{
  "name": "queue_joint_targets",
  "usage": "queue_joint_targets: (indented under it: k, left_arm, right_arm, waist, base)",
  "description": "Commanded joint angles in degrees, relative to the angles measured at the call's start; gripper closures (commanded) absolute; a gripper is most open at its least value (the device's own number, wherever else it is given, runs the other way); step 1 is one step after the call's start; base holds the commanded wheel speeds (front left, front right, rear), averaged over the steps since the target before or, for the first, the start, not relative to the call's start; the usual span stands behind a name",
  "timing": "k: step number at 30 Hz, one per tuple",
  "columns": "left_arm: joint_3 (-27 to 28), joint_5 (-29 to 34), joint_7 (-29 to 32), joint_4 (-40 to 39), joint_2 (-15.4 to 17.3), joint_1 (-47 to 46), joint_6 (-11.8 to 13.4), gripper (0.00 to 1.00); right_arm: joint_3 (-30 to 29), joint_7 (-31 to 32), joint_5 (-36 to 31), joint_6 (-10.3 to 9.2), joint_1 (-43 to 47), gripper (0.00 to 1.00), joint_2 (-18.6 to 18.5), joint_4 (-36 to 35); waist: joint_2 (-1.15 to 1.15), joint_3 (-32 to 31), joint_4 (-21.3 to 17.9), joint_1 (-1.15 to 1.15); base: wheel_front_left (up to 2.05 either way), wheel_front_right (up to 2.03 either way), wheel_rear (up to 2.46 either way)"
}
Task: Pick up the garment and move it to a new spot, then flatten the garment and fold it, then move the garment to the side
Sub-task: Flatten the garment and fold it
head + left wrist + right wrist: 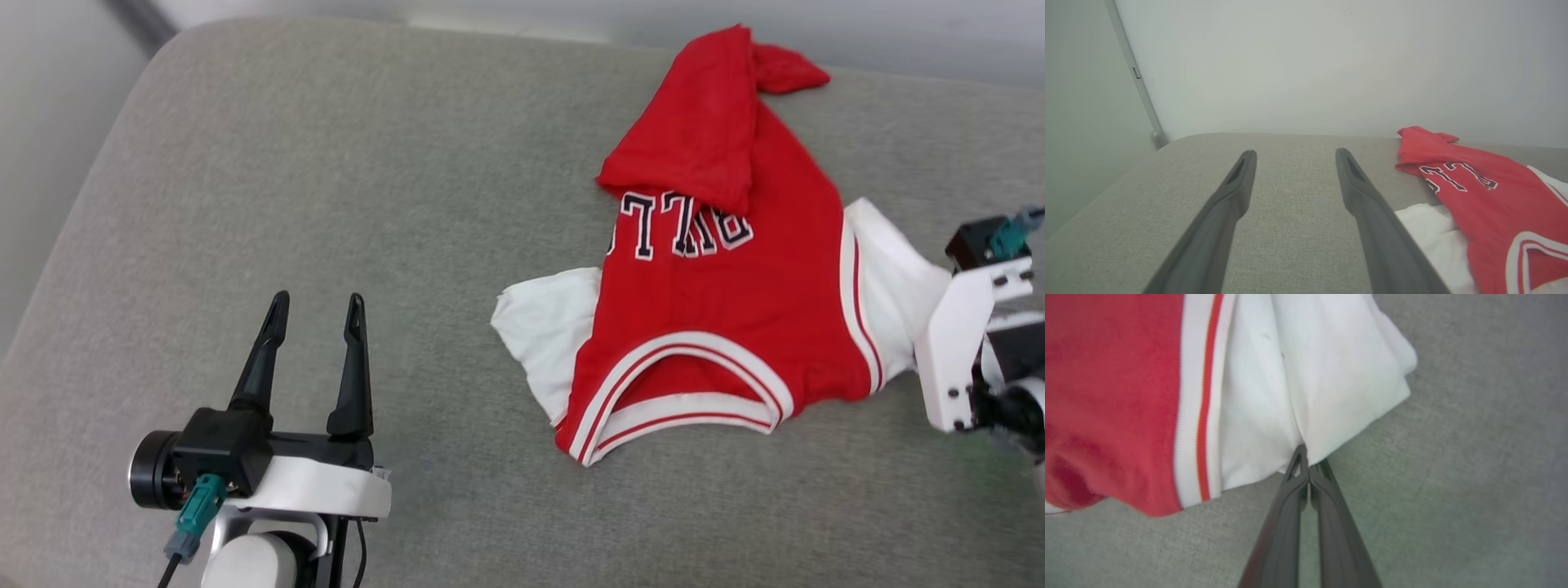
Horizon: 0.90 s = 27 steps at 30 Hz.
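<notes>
The right end effector [1309, 465] is pinched shut on the lower edge of the garment's white sleeve [1331, 375]. The cloth puckers into a crease where the two dark fingers meet. The left end effector [318, 310] stands open and empty over bare grey padded surface [326, 163], well apart from the cloth.

The garment [718, 327] lies rumpled on the far right part of that surface, collar [678, 384] toward the robot. Its lower part is flopped over the top of the chest lettering [682, 229], and its other white sleeve [543, 335] is bunched on the left.

It looks light, thin and limp. It should drape and sag from any single hold, and a lift by one sleeve edge will likely let the body trail and twist. The knit seems grippy rather than slick, though a shallow pinch on a hem can slip out. The firmer holds are probably the ribbed striped trim at the shoulders or collar, one for each end effector, so the shirt hangs spread.
</notes>
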Motion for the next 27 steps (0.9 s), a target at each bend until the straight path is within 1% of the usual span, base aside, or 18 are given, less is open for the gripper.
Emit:
queue_joint_targets:
  k: [1, 4, 10, 14, 16, 18, 19, 23, 27]
  left_arm:
    - [0.1, 0.3, -0.1, 0.2, 0.1, 0.6, -0.1, 0.00]
    - [0.6, 0.6, -0.1, 0.3, 0.4, 1.6, 0.0, 0.00]
    - [1.2, 0.6, -0.1, 0.0, 0.9, 3.1, 0.4, 0.00]
    - [1.2, 0.3, -0.1, -0.2, 1.2, 3.7, 0.4, 0.00]
    - [1.2, 0.2, -0.1, -0.3, 1.3, 3.7, 0.4, 0.00]
    - [1.3, 0.1, -0.1, -0.3, 1.4, 3.7, 0.5, 0.00]
    - [1.4, -0.1, 0.0, 0.0, 1.5, 3.7, 0.6, 0.00]
    - [1.7, -0.8, 0.1, 0.5, 1.7, 3.8, 0.7, 0.00]
    - [2.5, -1.6, 0.2, 0.7, 2.3, 3.9, 0.7, 0.00]
  right_arm:
    - [0.1, 0.6, 0.2, -0.06, 4.6, 1.00, -0.5, 1.4]
    - [-1.7, -0.9, 0.8, -0.07, 8.3, 1.00, -1.6, -0.7]
    - [-6.7, -3.1, 1.9, -0.06, 16.1, 1.00, -1.2, -5.9]
    - [-10.5, -4.9, -0.1, -0.06, 20.7, 1.00, -2.2, -9.0]
    - [-12.4, -6.7, -1.4, -0.06, 22.3, 1.00, -1.6, -10.2]
    - [-13.9, -8.3, -2.2, -0.06, 23.2, 1.00, 0.3, -10.9]
    - [-15.2, -11.2, -3.2, -0.06, 23.1, 0.00, 2.9, -12.2]
    - [-16.2, -16.5, -4.0, -0.05, 22.0, 0.00, 6.3, -14.5]
    - [-16.7, -25.4, -2.8, -0.05, 21.4, 0.00, 8.8, -18.2]
  waist:
    - [0.00, -3.0, -3.1, 0.00]
    - [0.00, -4.9, -5.4, 0.00]
    - [0.00, -7.0, -9.2, 0.00]
    - [0.00, -7.1, -10.5, 0.00]
    - [0.00, -7.0, -11.0, 0.00]
    - [0.00, -6.9, -11.4, 0.00]
    - [0.00, -7.0, -12.0, 0.00]
    - [0.00, -7.5, -12.9, 0.00]
    - [0.00, -8.1, -13.8, 0.00]
  base:
    - [0.00, 0.00, 0.00]
    - [0.00, 0.00, 0.00]
    - [0.00, 0.00, 0.00]
    - [0.00, 0.00, 0.00]
    - [0.00, 0.00, 0.00]
    - [0.00, 0.00, 0.00]
    - [0.00, 0.00, 0.00]
    - [0.00, 0.00, 0.00]
    - [0.00, 0.00, 0.00]
